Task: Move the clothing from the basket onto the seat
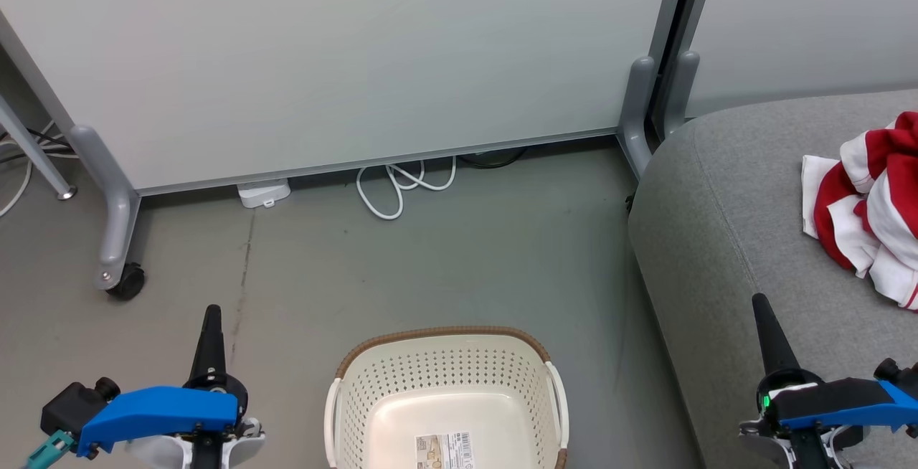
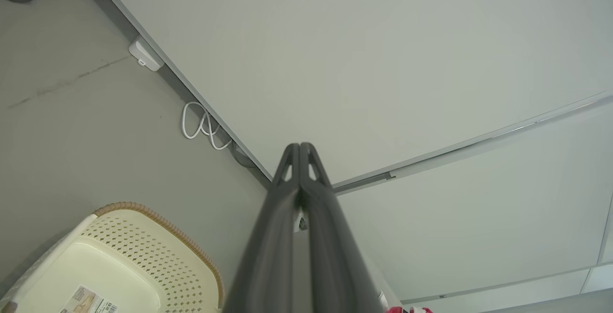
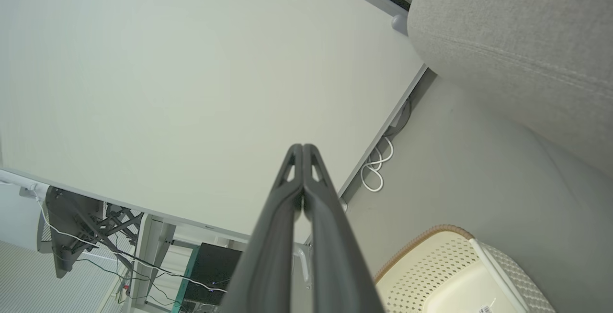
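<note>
1. The basket (image 1: 445,365) stands on the floor (image 1: 430,261) between your two grippers. Its bottom is bare except for a label (image 1: 445,451).
2. The clothing (image 1: 871,204), a red-and-white heap, lies on the seat (image 1: 724,204) to your right, well apart from the basket and cut off by the head view's edge.
3. Your left gripper (image 1: 212,315) and right gripper (image 1: 759,305) point forward, fingers pressed together, holding nothing.
4. The move looks finished. The next step is probably just to check that both garments are in that heap.
</note>
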{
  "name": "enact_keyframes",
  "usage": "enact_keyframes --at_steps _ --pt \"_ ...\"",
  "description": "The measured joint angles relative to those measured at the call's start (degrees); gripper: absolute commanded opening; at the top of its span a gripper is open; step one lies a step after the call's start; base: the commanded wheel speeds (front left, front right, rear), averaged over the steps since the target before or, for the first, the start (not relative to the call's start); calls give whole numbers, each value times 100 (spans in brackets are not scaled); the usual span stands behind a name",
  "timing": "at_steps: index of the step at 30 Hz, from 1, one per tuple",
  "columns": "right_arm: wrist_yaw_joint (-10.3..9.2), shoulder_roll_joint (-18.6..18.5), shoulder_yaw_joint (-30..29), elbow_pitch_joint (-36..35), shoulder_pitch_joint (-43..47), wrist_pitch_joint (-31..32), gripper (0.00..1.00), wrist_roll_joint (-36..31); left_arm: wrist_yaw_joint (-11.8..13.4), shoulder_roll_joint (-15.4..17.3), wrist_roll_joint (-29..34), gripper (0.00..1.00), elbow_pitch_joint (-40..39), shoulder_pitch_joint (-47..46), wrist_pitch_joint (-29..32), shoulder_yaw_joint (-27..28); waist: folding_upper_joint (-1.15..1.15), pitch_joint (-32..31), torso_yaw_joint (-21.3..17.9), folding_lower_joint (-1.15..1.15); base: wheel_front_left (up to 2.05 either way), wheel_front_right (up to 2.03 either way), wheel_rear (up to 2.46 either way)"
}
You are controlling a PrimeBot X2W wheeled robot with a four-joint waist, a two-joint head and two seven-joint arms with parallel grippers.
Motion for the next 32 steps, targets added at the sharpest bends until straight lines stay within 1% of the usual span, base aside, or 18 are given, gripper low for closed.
enact_keyframes --at_steps 32 --pt "0 -1 -79 -59 -57 417 0 1591 -65 1 -1633 0 -138 -51 423 186 0 -48 -133 0 0 0 0"
